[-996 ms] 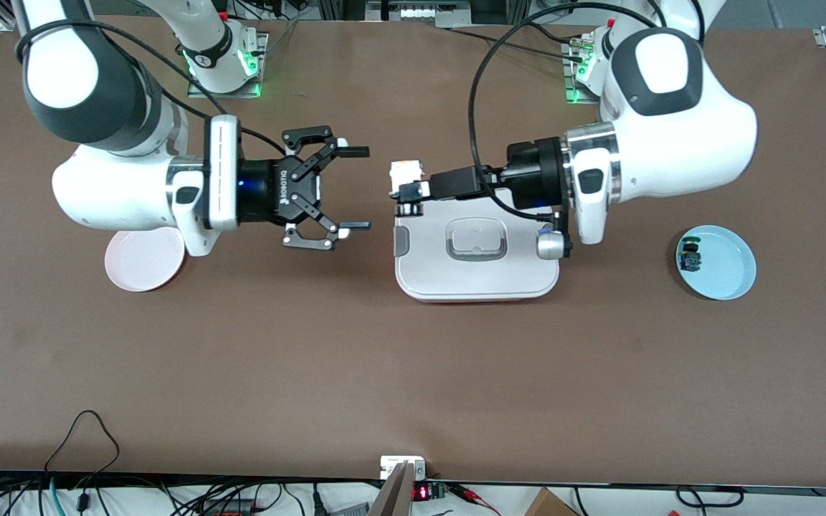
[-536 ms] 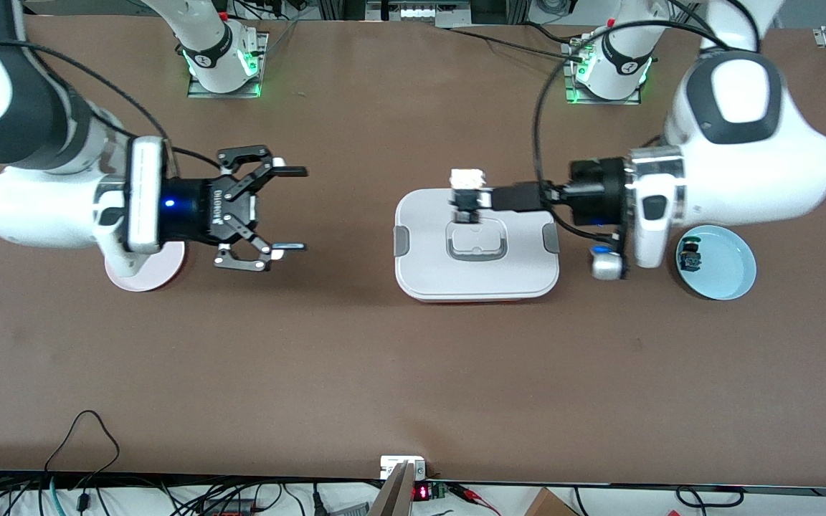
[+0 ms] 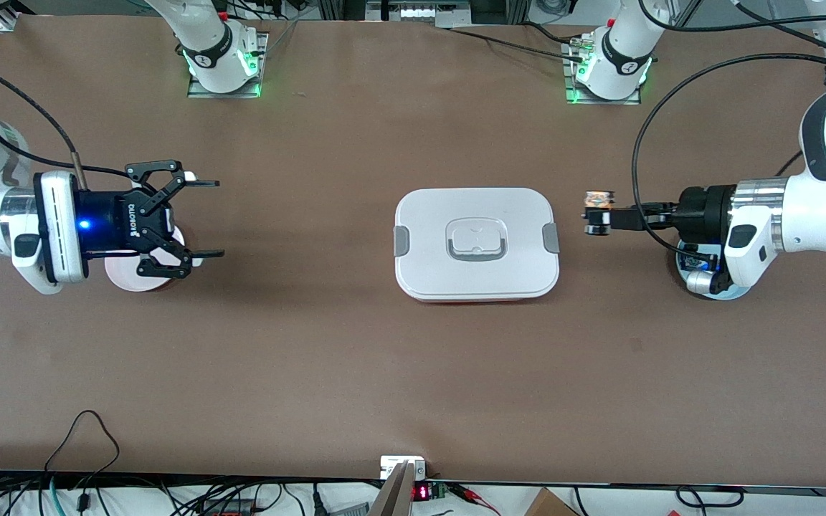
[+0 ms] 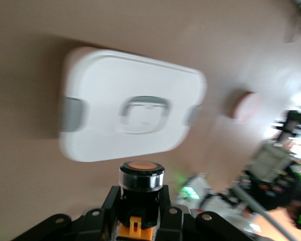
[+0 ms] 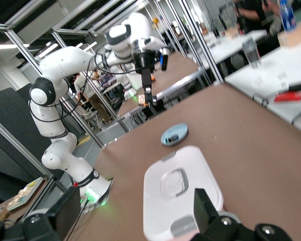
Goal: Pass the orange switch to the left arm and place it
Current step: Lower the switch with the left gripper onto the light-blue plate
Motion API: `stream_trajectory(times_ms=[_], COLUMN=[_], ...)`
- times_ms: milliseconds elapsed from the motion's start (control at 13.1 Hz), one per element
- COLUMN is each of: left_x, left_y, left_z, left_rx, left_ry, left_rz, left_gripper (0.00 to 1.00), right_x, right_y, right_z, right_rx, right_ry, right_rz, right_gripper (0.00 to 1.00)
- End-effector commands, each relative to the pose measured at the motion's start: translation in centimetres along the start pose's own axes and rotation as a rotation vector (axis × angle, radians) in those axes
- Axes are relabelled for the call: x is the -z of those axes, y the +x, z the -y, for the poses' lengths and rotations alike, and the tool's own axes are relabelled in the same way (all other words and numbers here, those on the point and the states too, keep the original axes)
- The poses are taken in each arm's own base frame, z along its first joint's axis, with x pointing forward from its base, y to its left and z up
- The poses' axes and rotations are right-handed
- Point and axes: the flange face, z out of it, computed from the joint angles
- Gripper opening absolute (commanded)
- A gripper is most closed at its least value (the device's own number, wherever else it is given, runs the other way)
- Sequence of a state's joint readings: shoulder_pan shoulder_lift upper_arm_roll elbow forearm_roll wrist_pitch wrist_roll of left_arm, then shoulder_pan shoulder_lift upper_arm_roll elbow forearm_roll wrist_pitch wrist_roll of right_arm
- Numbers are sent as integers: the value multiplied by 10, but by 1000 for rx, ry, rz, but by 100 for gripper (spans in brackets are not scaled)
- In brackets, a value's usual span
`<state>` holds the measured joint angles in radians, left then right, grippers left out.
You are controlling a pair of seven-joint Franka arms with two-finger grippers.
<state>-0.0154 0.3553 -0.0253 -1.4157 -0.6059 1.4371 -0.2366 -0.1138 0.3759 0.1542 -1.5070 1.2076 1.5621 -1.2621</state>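
Note:
The orange switch is held in the air in my left gripper, which is shut on it over bare table between the box and the left arm's end. In the left wrist view the switch shows its orange face and silvery ring, clamped between black fingers, with the white box past it. My right gripper is open and empty, level above the table at the right arm's end. The right wrist view shows its spread fingers, the box and the left arm's gripper farther off.
A pink plate lies under the right gripper's body. A blue plate lies under the left wrist, mostly covered; it also shows in the right wrist view. The arms' bases stand along the table's edge farthest from the front camera.
Both arms drew back toward their own ends. The left gripper carried the switch from the box's edge at the right arm's end, over the lid, to the left arm's end. The right gripper stayed open.

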Motion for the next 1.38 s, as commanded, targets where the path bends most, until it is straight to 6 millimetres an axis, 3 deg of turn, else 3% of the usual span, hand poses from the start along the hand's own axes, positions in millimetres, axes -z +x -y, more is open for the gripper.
stream_trajectory(times_ms=[0,153,306,536,766,919,1072,1302], left_x=[-13,-14,-22,-22,-17,-34,-58,-79], left_y=[6,24,37,64,98,113,112,113], left_z=[43,100,142,208,285,334,357,367], left_rx=[-106,-100,-134,-130,-123,-155,-195,-226], left_ry=[265,364,498,651,700,684,727,737], left_rz=[16,22,20,13,-54,-98,-126,-155], left_gripper=[0,0,0,0,0,0,0,1], right_x=[-4,17,35,44,41,36,45,100], right_y=[-13,-26,-29,-39,-32,-32,-31,-24], right_z=[-6,-10,-12,-14,10,25,33,27], right_rx=[-208,-356,-461,-659,-810,-884,-886,-813], right_ry=[-24,-109,-249,-438,-674,-791,-882,-1145], right_rz=[91,169,336,472,644,757,828,781], right_gripper=[100,100,100,100,100,100,100,100])
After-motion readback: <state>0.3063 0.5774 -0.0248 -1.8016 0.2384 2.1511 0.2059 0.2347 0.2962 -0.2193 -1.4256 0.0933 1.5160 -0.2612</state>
